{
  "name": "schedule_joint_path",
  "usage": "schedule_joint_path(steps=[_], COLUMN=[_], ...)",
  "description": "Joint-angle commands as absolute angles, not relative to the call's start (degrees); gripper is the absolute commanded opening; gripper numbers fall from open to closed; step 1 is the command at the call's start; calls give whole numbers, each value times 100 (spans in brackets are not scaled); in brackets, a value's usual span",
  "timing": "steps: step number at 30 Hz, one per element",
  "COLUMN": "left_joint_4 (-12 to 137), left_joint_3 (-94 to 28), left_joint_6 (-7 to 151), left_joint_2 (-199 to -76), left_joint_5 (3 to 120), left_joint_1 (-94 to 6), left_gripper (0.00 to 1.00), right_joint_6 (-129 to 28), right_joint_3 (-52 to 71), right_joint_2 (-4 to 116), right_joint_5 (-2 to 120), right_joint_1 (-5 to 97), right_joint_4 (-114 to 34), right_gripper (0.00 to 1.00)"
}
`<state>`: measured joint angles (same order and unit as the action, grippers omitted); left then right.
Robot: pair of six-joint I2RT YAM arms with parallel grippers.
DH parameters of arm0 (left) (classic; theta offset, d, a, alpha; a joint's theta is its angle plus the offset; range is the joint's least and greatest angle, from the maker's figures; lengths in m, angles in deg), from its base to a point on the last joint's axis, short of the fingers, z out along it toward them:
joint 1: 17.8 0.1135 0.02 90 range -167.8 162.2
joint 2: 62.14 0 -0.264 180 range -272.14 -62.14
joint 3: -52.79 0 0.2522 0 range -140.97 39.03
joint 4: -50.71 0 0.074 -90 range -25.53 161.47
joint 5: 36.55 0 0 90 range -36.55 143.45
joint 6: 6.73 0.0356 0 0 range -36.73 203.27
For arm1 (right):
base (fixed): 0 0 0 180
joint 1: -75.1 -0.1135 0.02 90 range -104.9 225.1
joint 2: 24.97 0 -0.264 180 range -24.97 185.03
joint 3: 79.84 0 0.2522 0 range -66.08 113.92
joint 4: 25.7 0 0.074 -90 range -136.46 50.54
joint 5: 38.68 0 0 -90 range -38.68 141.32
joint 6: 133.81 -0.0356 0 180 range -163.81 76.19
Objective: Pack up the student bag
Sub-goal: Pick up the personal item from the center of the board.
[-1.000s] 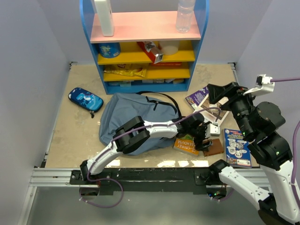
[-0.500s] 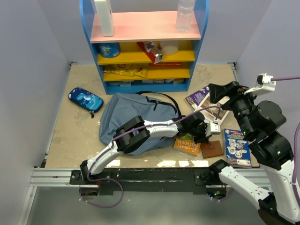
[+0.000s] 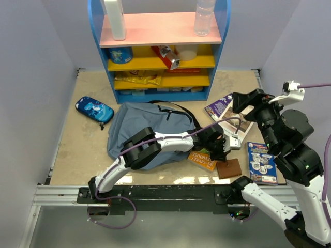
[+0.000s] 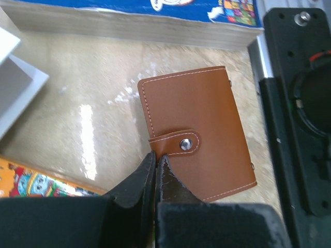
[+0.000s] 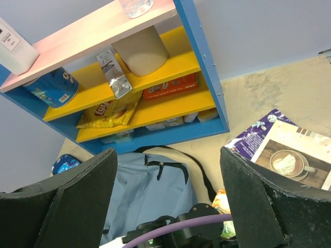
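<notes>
The student bag [image 3: 150,129], slate-blue with black straps, lies flat in the middle of the table; the right wrist view shows it as well [image 5: 139,191]. My left arm reaches across it to the right. My left gripper [image 3: 220,155] is shut on the edge of a brown snap wallet [image 4: 201,129]. Its tips [image 4: 155,157] meet at the wallet's left edge by the strap, and the thin edge is between them. The wallet [image 3: 229,168] lies flat on the table. My right gripper [image 3: 242,101] hangs open above the right side, empty [image 5: 166,152].
A blue shelf unit [image 3: 160,46] with snacks and bottles stands at the back. A bright-blue pouch [image 3: 94,109] lies far left. An orange book [image 3: 204,160], a blue book [image 3: 261,163] and magazines [image 3: 227,111] surround the wallet.
My left gripper has closed and drawn slightly toward the near left. The wallet has shifted a little near-left, and the bag has slid slightly left. The right arm barely moved.
</notes>
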<state>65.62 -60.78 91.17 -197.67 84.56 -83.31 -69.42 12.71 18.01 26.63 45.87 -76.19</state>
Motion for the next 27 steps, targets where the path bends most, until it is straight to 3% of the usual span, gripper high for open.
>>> schedule_joint_path(steps=[1,7,9,11,13,16,19,21,22,23,24,27], left_joint_4=[6851,7334,7536,7668,7748,7941,8029,8020,8020,8029,8029,8134], left_joint_3=[-5967,-6169,-6169,-6099,-6003,-5722,-5160,-4598,-4404,-4054,-3903,-3463], left_joint_6=[8864,8731,8688,8609,8626,8801,9003,9187,9249,9302,9416,9636], left_joint_2=[-19038,-18476,-18239,-18089,-17800,-17369,-16886,-16516,-16393,-16175,-16077,-15751], left_joint_5=[8720,9027,9194,9352,9388,9309,9037,8835,8782,8677,8615,8378], left_joint_1=[-8144,-7801,-7660,-7388,-7090,-6720,-6298,-5939,-5815,-5683,-5456,-5060], left_gripper=[0,0,0,0,0,0,0,0,0,0,0,0], right_joint_6=[-6816,-6824,-7147,-7386,-7974,-8678,-9100,-9460,-9539,-9549,-9514,-9339], right_joint_3=[1408,1426,1530,1663,1707,1733,1777,1777,1673,1567,1427,786], right_joint_2=[1871,1976,2134,2581,3246,3943,4743,5183,5263,5307,5281,5307], right_joint_5=[2452,2075,1227,626,-60,-221,51,166,227,437,595,1325], right_joint_1=[4592,4592,4583,4583,4583,4811,5311,5784,5961,6372,6602,7698], right_joint_4=[-7655,-7689,-7996,-8724,-9560,-10211,-10493,-10686,-10696,-10644,-10434,-10099], right_gripper=[83,79,78,85,82,83,76,76,79,93,98,99])
